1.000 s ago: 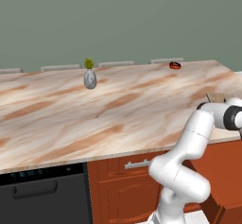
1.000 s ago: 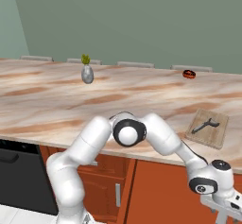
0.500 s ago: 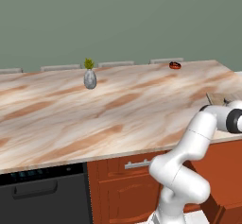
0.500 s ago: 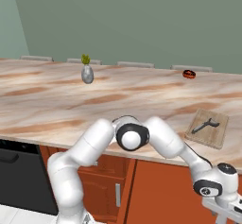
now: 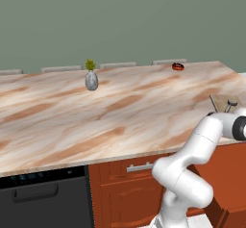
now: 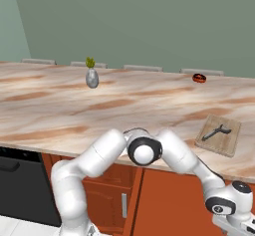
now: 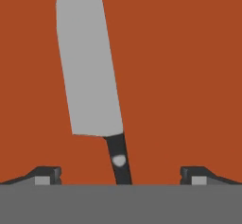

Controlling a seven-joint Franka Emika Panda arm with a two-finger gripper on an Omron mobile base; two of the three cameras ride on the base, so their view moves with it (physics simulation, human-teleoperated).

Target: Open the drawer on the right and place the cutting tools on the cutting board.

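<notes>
A knife (image 7: 90, 62) with a broad grey blade and a black riveted handle lies flat on the reddish-brown floor of the drawer (image 7: 189, 76). My gripper (image 7: 120, 176) is open just above it, with the handle between the two wide-apart fingertips (image 7: 47, 175). The light tan cutting board (image 6: 219, 136) (image 5: 222, 102) lies on the counter near its right front edge. A dark grey tool (image 6: 217, 131) rests on the board. The arm bends down past the counter edge, its wrist (image 6: 230, 205) low in front of the cabinets.
A grey vase with a green sprig (image 5: 91, 79) (image 6: 91, 77) and a small red dish (image 5: 178, 66) (image 6: 199, 77) stand far back on the marbled counter (image 5: 120, 111). The black dishwasher (image 5: 43, 198) sits lower left. A shut drawer's silver handle (image 5: 139, 166) shows beside the arm.
The arm has sunk lower and further right; in the right base view the wrist has dropped toward the bottom right corner. Nothing on the counter has moved.
</notes>
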